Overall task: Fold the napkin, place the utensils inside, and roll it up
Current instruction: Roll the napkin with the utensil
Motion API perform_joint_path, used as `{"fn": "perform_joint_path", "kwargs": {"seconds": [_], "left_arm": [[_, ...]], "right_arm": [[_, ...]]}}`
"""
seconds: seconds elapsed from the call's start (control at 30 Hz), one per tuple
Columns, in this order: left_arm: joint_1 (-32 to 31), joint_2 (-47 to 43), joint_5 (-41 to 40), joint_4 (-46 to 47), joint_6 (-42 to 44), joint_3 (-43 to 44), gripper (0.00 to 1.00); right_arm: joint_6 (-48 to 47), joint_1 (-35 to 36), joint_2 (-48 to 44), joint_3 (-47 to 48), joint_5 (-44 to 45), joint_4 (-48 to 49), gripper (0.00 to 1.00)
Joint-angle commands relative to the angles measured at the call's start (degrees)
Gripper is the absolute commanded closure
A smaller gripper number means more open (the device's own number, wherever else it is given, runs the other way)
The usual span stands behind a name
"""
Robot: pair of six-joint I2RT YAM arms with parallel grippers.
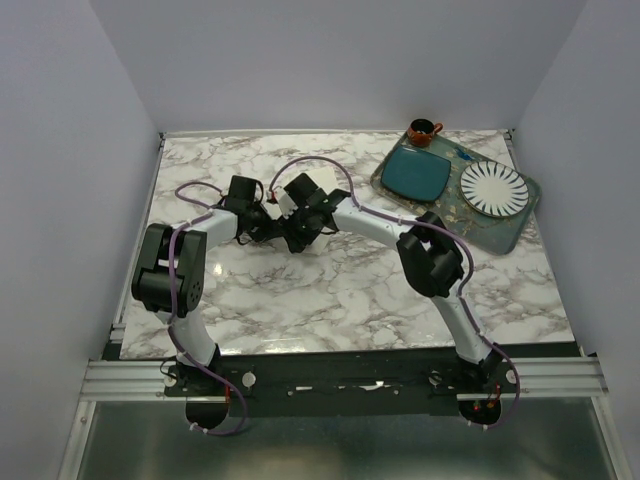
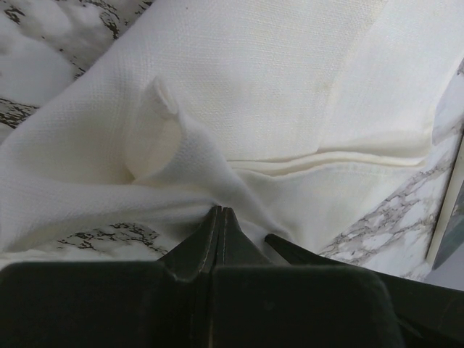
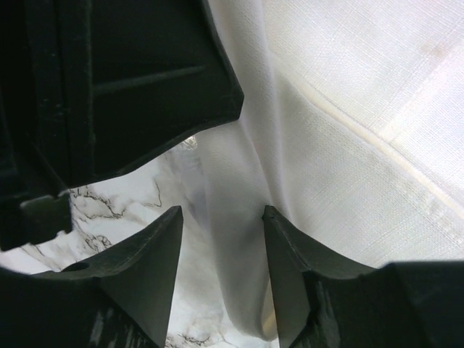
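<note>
So, tray holds a squarish teal plate and a ribbed white plate. Woven cream napkin: left gripper pinches a ridge of it, right gripper has fingers spread, cloth between them.

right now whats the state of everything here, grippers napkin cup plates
napkin: rumpled, layers doubled over, one fold pulled up
left gripper: shut, pinching that raised fold
right gripper: open, napkin cloth between the jaws, not clamped
cup: upright, on the tray
teal plate: lying flat on the tray
white plate: lying flat on the tray
</note>
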Motion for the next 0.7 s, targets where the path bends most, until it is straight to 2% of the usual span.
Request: {"fn": "perform_joint_path", "kwargs": {"seconds": [0.0,0.23,0.3,0.5,0.67], "left_arm": [[0.5,1.2,-0.5,-4.8,1.6,-3.8,1.00],[1.2,-0.1,0.5,-4.3,1.7,-5.5,1.00],[1.4,-0.4,0.6,-4.2,1.9,-5.8,1.00],[2.3,-0.7,1.3,-3.6,2.4,-6.2,1.00],[4.3,-2.2,2.7,-2.0,3.0,-6.8,1.00]], "right_arm": [[2.3,1.9,3.6,-2.1,3.9,-9.6,0.46],[2.4,4.1,4.2,-7.2,11.1,-6.0,0.54],[2.3,4.9,4.5,-8.7,13.9,-4.6,0.52],[3.4,5.7,5.2,-9.9,19.2,-3.4,0.52],[3.7,5.7,6.6,-11.2,21.4,-3.0,0.62]]}}
